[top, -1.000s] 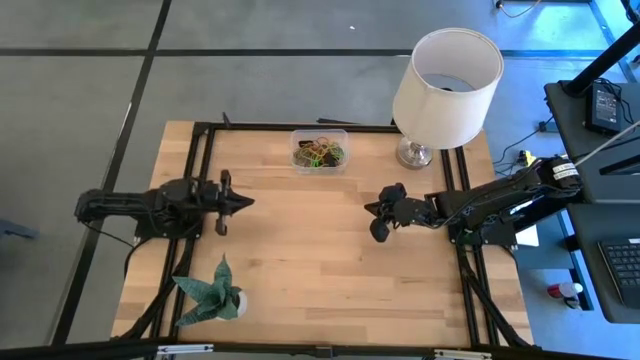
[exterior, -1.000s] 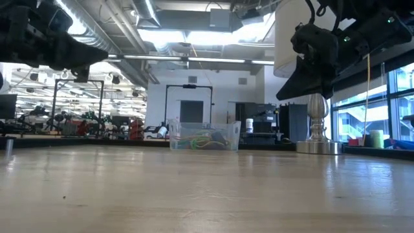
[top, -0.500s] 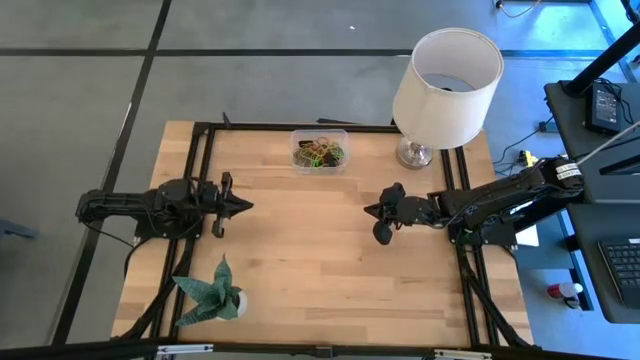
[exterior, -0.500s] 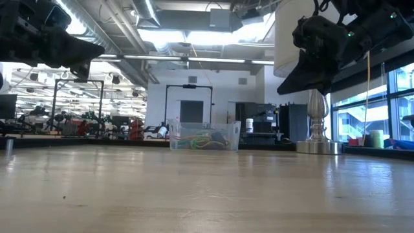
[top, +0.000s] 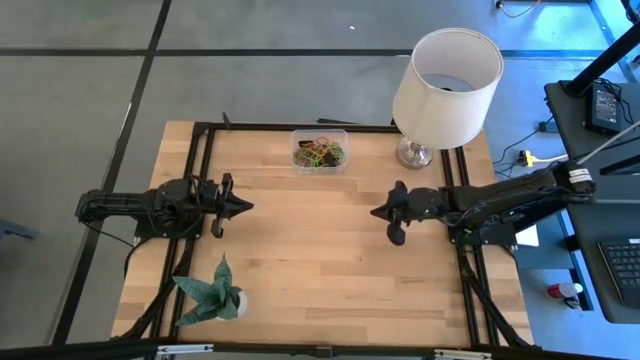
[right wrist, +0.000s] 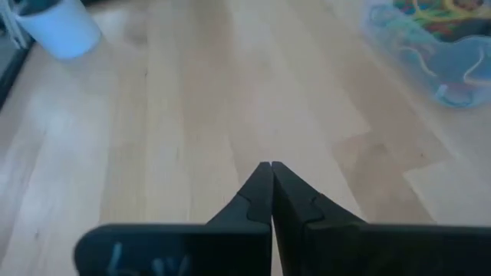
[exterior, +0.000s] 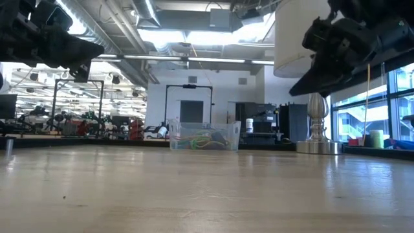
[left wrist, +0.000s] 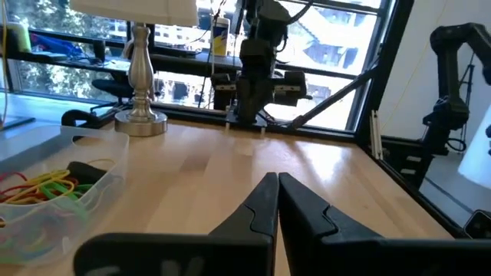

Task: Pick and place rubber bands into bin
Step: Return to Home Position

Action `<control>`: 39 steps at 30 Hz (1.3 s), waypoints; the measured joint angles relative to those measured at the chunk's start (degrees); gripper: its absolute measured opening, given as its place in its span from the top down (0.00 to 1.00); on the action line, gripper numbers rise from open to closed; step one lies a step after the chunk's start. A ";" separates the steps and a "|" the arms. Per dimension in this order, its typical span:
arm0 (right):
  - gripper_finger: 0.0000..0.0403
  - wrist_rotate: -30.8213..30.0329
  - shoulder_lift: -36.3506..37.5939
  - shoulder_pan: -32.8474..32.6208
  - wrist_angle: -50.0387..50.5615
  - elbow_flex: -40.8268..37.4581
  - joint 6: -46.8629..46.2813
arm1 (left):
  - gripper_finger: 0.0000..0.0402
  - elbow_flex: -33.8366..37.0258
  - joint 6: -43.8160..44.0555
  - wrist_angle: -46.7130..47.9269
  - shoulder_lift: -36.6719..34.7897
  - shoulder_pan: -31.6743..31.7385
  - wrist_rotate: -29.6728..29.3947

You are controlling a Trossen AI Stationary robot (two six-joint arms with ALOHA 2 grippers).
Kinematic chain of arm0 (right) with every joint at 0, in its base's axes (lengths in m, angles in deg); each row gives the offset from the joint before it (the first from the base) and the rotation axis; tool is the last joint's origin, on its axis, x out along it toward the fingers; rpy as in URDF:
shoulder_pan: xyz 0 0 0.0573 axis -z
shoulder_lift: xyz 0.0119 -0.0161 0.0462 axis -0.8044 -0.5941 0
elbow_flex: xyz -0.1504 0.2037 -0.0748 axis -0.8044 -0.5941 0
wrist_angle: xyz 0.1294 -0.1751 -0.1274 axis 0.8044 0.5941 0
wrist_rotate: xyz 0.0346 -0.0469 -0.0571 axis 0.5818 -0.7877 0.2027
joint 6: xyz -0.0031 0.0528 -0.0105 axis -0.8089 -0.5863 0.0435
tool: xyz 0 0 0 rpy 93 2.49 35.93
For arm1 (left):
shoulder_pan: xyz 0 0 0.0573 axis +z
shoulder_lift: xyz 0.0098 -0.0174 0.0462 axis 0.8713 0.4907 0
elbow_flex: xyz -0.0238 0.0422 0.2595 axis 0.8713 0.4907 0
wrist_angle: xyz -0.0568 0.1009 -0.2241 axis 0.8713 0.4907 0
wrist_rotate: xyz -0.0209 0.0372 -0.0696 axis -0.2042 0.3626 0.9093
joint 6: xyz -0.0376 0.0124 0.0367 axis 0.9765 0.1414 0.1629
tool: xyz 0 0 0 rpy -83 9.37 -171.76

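You see: left hand (top: 244,205) closed, empty | right hand (top: 378,212) closed, empty | one bin (top: 298,140) at worktop (top: 300,255) edge | rubber bands (top: 322,154) inside, too tangled to count

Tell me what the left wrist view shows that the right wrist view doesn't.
Only the left wrist view shows the silver metal lamp base, the white lampshade's lower edge and the dark right arm across the table. Only the right wrist view shows a white round pot. Both show the small clear plastic bin of coloured rubber bands on the light wooden table, plus that arm's own gripper, shut: the left gripper and the right gripper.
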 joint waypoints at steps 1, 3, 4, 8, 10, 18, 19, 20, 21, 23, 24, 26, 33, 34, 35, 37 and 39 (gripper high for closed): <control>1.00 0.77 1.08 0.64 -1.39 -1.18 0.54 | 0.98 0.00 -0.06 0.00 0.00 0.00 0.01; 1.00 1.50 3.61 1.42 -3.90 -3.74 1.82 | 0.99 0.00 0.07 0.00 0.00 0.00 -0.01; 1.00 1.61 5.05 1.63 -4.75 -4.88 2.61 | 0.99 0.00 0.22 0.00 0.00 0.00 0.01; 1.00 1.82 12.95 1.74 -5.68 -10.10 3.00 | 0.99 0.00 0.44 0.00 0.02 0.00 0.01; 1.00 1.90 17.34 1.74 -5.64 -12.83 3.03 | 0.98 0.00 0.44 0.00 0.02 0.00 0.01; 1.00 9.75 35.87 1.74 -7.74 -21.35 7.25 | 0.99 0.00 0.46 0.02 0.02 0.00 0.01; 1.00 11.20 37.98 1.74 -7.73 -21.98 8.25 | 0.99 0.00 0.46 0.02 0.02 0.00 0.01; 1.00 12.74 40.14 1.74 -7.60 -22.64 9.14 | 0.99 0.00 0.46 0.02 0.02 0.00 0.01; 1.00 14.27 42.25 1.74 -7.59 -23.31 10.34 | 0.99 0.00 0.46 0.02 0.02 0.00 0.01; 1.00 16.19 46.59 1.74 -6.91 -24.44 12.09 | 0.98 0.00 0.46 0.02 0.02 0.00 0.01; 1.00 16.47 48.56 1.75 -5.42 -24.45 13.37 | 0.98 0.00 0.46 0.03 0.02 0.00 0.00; 1.00 16.66 52.35 1.80 -2.47 -24.44 16.13 | 0.98 -0.02 0.46 0.03 0.02 0.00 0.01; 1.00 16.72 59.37 2.29 -5.05 -24.27 21.91 | 0.99 -0.02 0.48 0.00 0.04 0.00 0.04; 1.00 16.50 59.27 2.62 -6.41 -24.26 22.86 | 0.99 -0.02 0.46 -0.02 0.10 0.00 0.16; 1.00 15.90 59.46 2.96 -6.90 -24.17 23.76 | 0.99 -0.02 0.46 -0.02 0.19 0.00 0.18; 1.00 14.90 59.45 3.63 -6.60 -24.17 25.10 | 0.98 -0.02 0.46 -0.19 0.13 0.02 0.22; 0.99 14.80 59.37 4.08 -6.20 -24.22 27.00 | 0.98 0.00 0.47 -0.17 0.34 0.02 0.21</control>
